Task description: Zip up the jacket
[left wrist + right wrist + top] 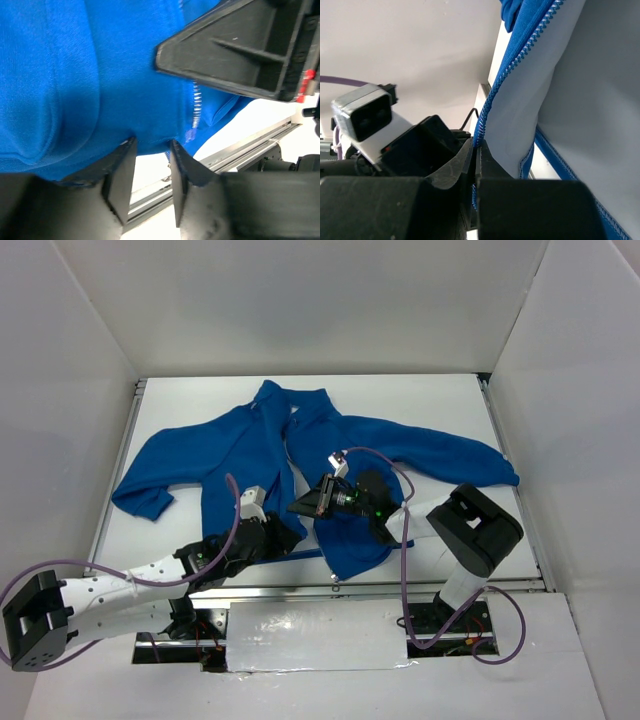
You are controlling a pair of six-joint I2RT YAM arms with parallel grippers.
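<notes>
From above, the jacket (240,455) lies spread on the white worktop (440,410), collar toward the far edge and hem by the near edge. The left claw (285,536) and right claw (300,507) meet at the hem's centre.

Left wrist view: the fingers (120,175) stand slightly apart at the fleece hem beside the zipper (196,102); whether they pinch it cannot be told.

Right wrist view: the claw is clenched on the jacket's zipper edge, with pale lining (590,100) exposed.
</notes>
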